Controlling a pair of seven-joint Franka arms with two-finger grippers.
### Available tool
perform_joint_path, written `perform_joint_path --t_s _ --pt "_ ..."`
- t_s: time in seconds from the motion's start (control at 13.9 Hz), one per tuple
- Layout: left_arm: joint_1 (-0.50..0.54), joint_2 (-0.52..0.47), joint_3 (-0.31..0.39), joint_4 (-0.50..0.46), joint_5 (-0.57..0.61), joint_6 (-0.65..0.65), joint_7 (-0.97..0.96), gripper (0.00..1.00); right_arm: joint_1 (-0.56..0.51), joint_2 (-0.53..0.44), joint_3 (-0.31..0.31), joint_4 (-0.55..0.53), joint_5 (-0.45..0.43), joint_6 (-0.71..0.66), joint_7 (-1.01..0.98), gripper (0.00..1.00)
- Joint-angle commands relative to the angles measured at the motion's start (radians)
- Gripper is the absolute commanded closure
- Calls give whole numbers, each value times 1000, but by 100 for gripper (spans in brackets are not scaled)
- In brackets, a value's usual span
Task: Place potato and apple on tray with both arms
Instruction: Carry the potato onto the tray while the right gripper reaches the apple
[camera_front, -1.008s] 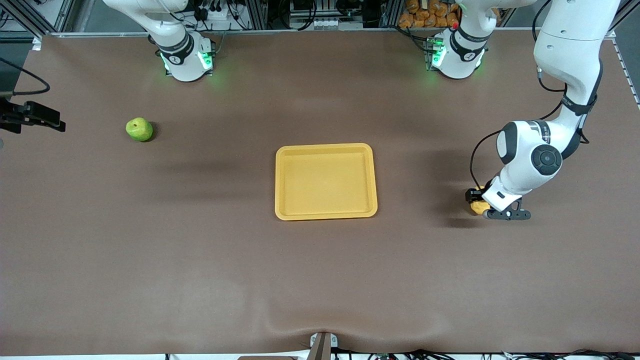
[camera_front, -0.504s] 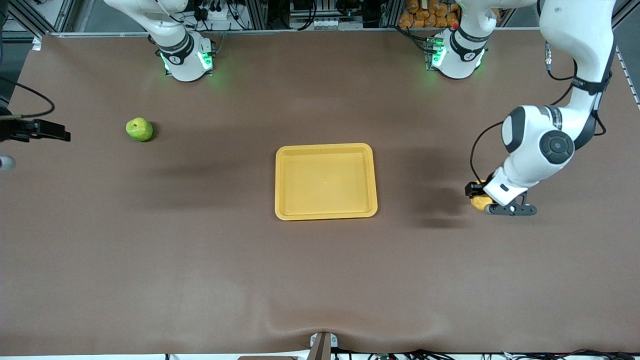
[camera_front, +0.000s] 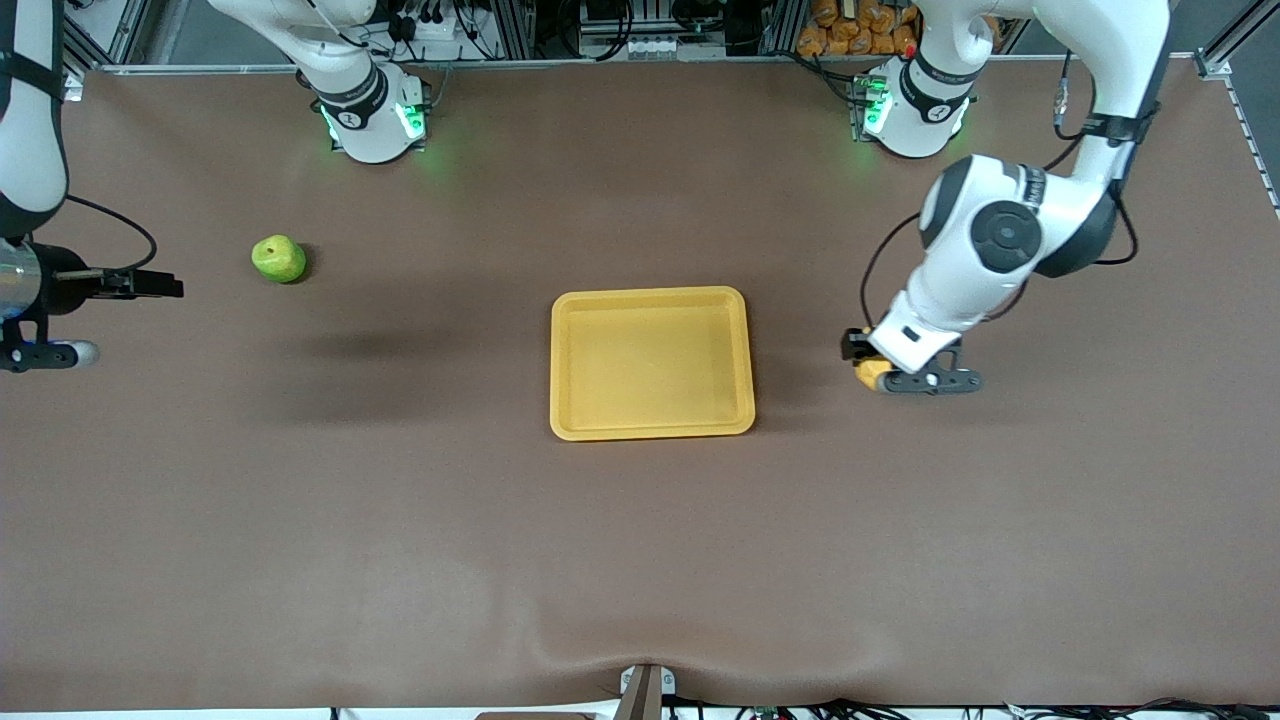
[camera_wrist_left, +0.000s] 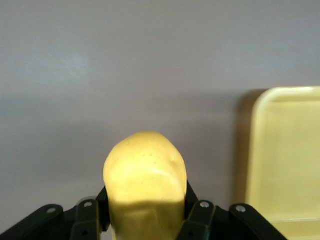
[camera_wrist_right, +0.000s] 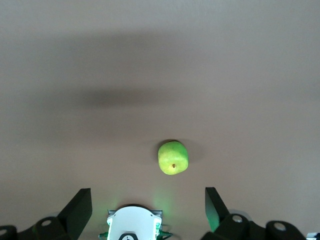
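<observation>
Beside bare tray (camera_front: 650, 430), left tool (camera_front: 880, 372) gripping potato (camera_wrist_left: 145, 185)

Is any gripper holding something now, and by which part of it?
The left gripper holds the potato by its sides at one end. The right gripper holds nothing.

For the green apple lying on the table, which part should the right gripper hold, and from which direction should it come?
Probably from straight above, closing across the apple's widest middle. It is round, slightly lumpy, and sits alone on the table, so both sides are free. The right gripper is open, and its wrist view shows the stem dimple.
</observation>
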Motion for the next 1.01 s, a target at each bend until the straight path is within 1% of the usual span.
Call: perform_joint_path --t_s 0.0,0.22,0.43,0.65,0.79,0.94 --pt "-66 27 -15 73 23 -61 -106 100 -36 -18 11 -81 -4 41 1 0" --pt "-169 108 -13 144 43 -66 -221 100 -53 -35 11 -171 -4 93 0 0" --pt "-274 247 -13 246 185 -67 -438 100 -70 -70 11 -283 -4 172 0 0" --pt "-364 404 -10 395 298 -111 -606 100 -85 -90 11 -369 -3 230 -2 0" --pt "-390 453 -6 449 318 -122 -648 100 -99 -90 11 -405 -3 250 -2 0" --pt "-391 464 -4 445 324 -124 -649 100 -116 -95 11 -458 -3 307 -12 0"
